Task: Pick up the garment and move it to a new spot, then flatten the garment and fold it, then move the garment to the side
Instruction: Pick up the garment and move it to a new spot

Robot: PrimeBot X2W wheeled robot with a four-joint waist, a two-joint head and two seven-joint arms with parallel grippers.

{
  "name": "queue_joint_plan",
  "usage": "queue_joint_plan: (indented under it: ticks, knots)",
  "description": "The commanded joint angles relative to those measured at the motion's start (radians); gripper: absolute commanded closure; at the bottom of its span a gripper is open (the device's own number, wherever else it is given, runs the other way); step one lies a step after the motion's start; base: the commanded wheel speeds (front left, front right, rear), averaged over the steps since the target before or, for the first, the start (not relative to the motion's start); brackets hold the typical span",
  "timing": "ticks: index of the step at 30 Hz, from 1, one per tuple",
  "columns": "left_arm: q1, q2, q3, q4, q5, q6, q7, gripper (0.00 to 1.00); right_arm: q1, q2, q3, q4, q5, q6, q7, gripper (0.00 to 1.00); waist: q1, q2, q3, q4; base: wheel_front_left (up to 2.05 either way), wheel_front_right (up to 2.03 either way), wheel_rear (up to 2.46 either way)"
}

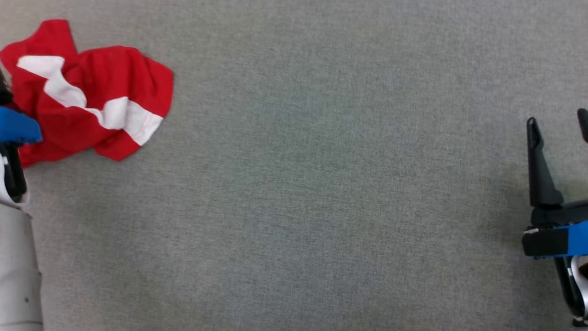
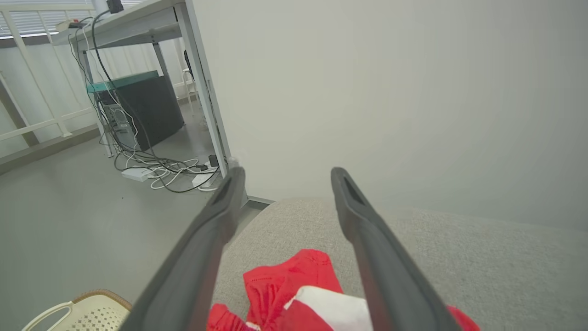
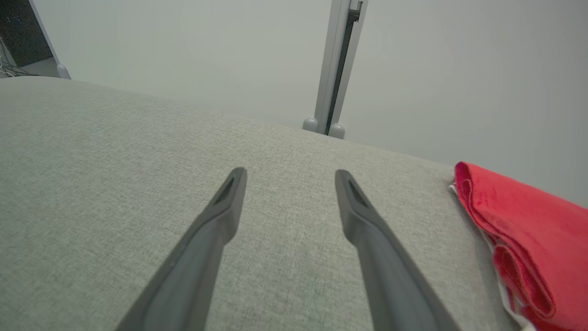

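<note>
Nearest the robot, its right gripper hovers at the right edge of a wide grey fabric-covered tabletop. Its two long dark fingers are spread wide, with nothing between them. On the opposite side, the left gripper is spread just as wide and is also empty. It is poised over the near part of a crumpled red garment with a broad white stripe; it does not touch the cloth.

The garment lies in a loose heap at the far left of the tabletop, well apart from the right gripper. It looks like thin, soft knit: light and limp, not fragile, and likely to sag and drag rather than keep any shape. A raised fold or bunched edge on top of the heap seems the best place to pinch. A grip on a single layer would probably let the rest unroll as it lifts.

Beyond the table's rounded far corner are a plain pale wall, a white-framed desk and a tangle of cables on the grey floor.
</note>
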Motion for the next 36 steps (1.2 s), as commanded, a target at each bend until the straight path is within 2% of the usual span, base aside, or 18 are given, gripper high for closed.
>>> queue_joint_plan:
  ticks: [1,5,7,14,18,22,23,24,25,31,36]
  knots:
    - [-0.041,0.021,-0.01,0.065,-0.008,-0.007,0.024,0.0,0.004,-0.007,-0.01,-0.025,-0.006,0.0,0.008,0.0,-0.0002,0.0,0.021,-0.005,0.0,0.0,0.0]
    - [-0.105,0.04,-0.036,0.208,-0.03,-0.015,0.094,0.0,0.009,-0.013,-0.016,-0.053,0.0,0.0,0.018,0.0,-0.0002,0.0,0.043,-0.016,0.0,0.0,0.0]
    - [-0.123,0.045,-0.039,0.235,-0.042,-0.016,0.104,0.0,0.01,-0.012,-0.016,-0.059,-0.001,0.0,0.02,0.0,-0.0002,0.0,0.044,-0.016,0.0,0.0,0.0]
    - [-0.157,0.031,-0.101,0.41,-0.134,-0.02,0.276,0.0,0.008,-0.007,-0.023,-0.069,-0.007,0.0,0.029,0.0,-0.0002,0.0,0.043,-0.011,0.0,0.0,0.0]
    - [-0.157,0.026,-0.158,0.463,-0.203,-0.02,0.406,0.0,0.0,-0.006,-0.017,-0.071,-0.01,0.0,0.031,0.0,-0.0002,0.0,0.043,-0.008,0.0,0.0,0.0]
    - [-0.15,0.029,-0.205,0.473,-0.269,-0.02,0.472,0.0,-0.011,-0.008,-0.01,-0.068,-0.005,0.0,0.031,0.0,-0.0002,0.0,0.041,-0.009,0.0,0.0,0.0]
    - [-0.145,0.033,-0.217,0.473,-0.284,-0.02,0.481,0.31,-0.012,-0.008,-0.007,-0.065,-0.004,0.0,0.031,0.0,-0.0002,0.0,0.039,-0.01,0.0,0.0,0.0]
    - [-0.141,0.038,-0.229,0.47,-0.297,-0.02,0.487,0.84,-0.014,-0.007,-0.005,-0.062,-0.003,0.0,0.03,0.0,-0.0002,0.0,0.037,-0.012,0.0,0.0,0.0]
    - [-0.137,0.045,-0.238,0.467,-0.31,-0.02,0.487,1.0,-0.017,-0.005,-0.003,-0.059,-0.001,0.0,0.026,0.0,-0.0002,0.0,0.033,-0.015,0.0,0.0,0.0]
    - [-0.142,0.078,-0.286,0.437,-0.352,-0.02,0.442,1.0,-0.022,0.012,0.004,-0.029,0.003,0.0,0.006,0.0,-0.0002,0.0,-0.006,-0.037,0.0,0.0,0.0]
    - [-0.163,0.116,-0.312,0.396,-0.345,-0.02,0.324,1.0,-0.02,0.037,0.015,0.019,0.012,0.0,-0.025,0.0,-0.0002,0.0,-0.062,-0.071,0.0,0.0,0.0]
